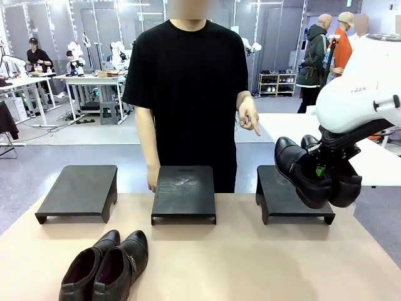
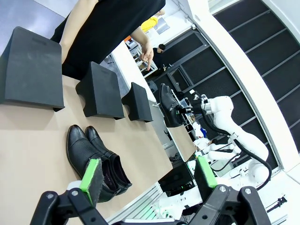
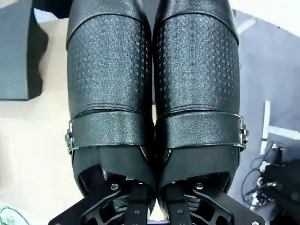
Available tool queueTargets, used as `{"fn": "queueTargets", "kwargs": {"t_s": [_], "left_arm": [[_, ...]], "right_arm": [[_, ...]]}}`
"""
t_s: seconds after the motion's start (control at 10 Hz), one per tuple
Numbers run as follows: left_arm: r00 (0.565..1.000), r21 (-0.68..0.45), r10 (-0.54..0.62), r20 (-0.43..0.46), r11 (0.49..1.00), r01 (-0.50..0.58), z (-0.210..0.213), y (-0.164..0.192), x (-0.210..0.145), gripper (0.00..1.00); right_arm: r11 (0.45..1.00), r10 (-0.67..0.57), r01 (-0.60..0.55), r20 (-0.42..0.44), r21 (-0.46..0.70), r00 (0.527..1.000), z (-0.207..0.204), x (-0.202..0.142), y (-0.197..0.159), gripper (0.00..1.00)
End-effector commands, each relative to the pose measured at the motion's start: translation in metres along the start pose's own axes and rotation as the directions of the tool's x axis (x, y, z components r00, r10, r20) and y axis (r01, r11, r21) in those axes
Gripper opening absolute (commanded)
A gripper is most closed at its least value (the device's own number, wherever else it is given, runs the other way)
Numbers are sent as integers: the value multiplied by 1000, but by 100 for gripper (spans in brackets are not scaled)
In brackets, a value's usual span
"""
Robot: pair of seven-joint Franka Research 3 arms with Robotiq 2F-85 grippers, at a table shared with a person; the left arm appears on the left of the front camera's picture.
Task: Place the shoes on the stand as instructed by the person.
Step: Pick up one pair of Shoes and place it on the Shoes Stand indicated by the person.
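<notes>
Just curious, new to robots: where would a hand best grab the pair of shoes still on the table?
Probably the touching inner collars of the pair of shoes, from above: they stand upright side by side, openings up, one finger in each.

Three black stands (image 1: 78,188) (image 1: 183,191) (image 1: 282,195), four black shoes (image 1: 106,266) (image 1: 307,175) in two pairs, one person (image 1: 188,94), two tools (image 2: 147,172) (image 1: 321,169)

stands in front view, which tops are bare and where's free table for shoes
All three stand tops are bare: left stand, middle stand, right stand. The held pair hangs by the right one's right side. Free table runs in front of the middle and right stands. Crowded: near left, where the other pair lies.
</notes>
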State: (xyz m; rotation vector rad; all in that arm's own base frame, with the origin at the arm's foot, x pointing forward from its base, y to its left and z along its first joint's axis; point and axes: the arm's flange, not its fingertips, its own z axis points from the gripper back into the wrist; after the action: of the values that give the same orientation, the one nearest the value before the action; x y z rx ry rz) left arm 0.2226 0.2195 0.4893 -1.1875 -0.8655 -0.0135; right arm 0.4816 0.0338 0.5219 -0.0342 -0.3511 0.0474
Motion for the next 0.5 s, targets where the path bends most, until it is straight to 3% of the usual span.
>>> {"fn": "queueTargets", "kwargs": {"t_s": [0.0,0.2,0.4], "left_arm": [[1000,-17,-28,3,999,28,1,1,2,100],[1000,-17,-28,3,999,28,1,1,2,100],[1000,-17,-28,3,999,28,1,1,2,100]], "right_arm": [[997,-8,11,36,-76,999,-7,25,-2,8],[1000,-9,9,51,-15,999,-21,39,-6,8],[998,2,2,59,-61,998,-39,53,-3,8]]}}
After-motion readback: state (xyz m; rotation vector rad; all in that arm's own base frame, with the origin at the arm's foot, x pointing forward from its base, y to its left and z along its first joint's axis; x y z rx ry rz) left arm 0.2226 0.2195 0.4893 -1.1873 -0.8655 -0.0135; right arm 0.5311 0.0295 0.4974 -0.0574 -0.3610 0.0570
